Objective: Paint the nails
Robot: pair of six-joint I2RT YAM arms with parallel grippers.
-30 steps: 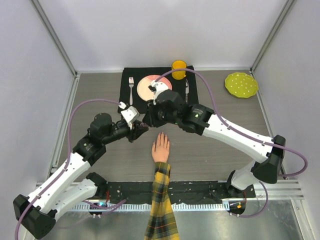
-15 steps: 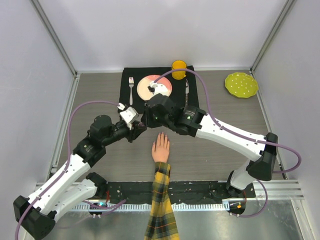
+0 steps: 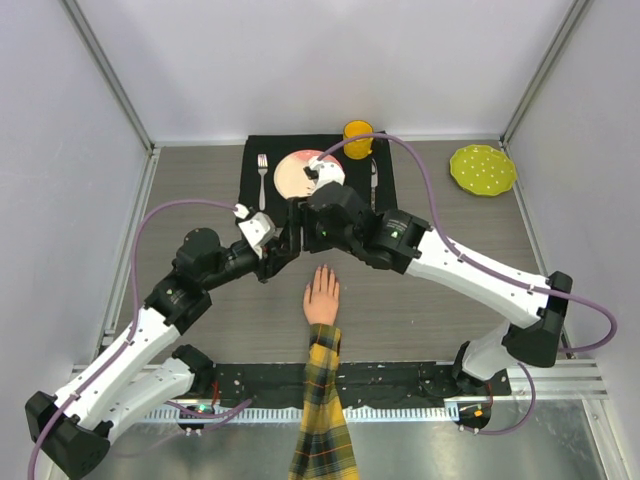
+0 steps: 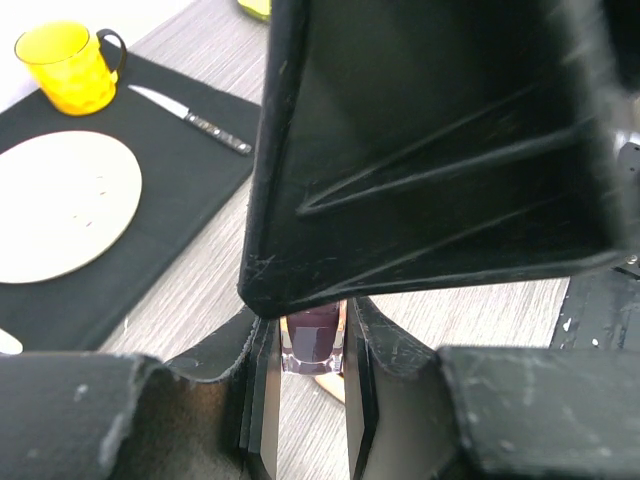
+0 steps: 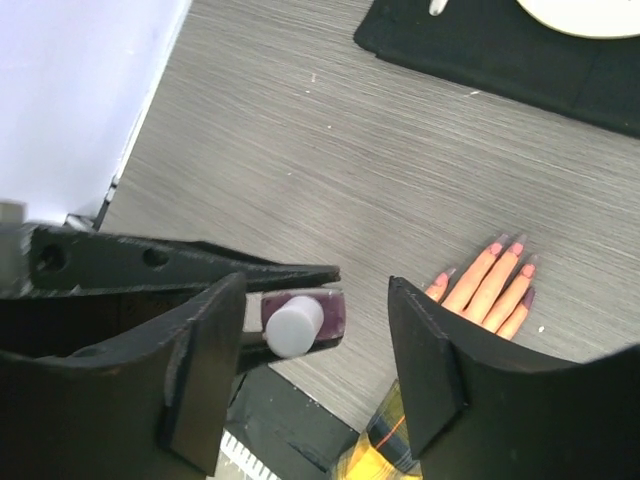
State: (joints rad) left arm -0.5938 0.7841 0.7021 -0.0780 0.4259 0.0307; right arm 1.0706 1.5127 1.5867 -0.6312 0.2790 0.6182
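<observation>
A pale mannequin hand [image 3: 322,297] in a yellow-black plaid sleeve [image 3: 322,420] lies palm down at the table's near middle. Its nails [image 5: 507,244] look pinkish-purple in the right wrist view. My left gripper [image 4: 311,330] is shut on a small purple polish bottle [image 4: 312,336], just left of the fingertips and above the table. The bottle's white cap [image 5: 293,326] points up at my right gripper [image 5: 318,300]. That gripper is open, one finger on each side of the cap and neither touching it. In the top view my right wrist hides the bottle.
A black placemat [image 3: 262,205] at the back holds a pale plate [image 3: 300,175], a fork [image 3: 263,170], a knife [image 4: 200,122] and a yellow cup [image 3: 358,138]. A green dotted plate [image 3: 482,169] lies at the back right. A black rail [image 3: 400,380] runs along the near edge.
My right gripper has opened around the white cap and its wrist has shifted slightly right. My left gripper keeps its hold on the bottle in the same place.
</observation>
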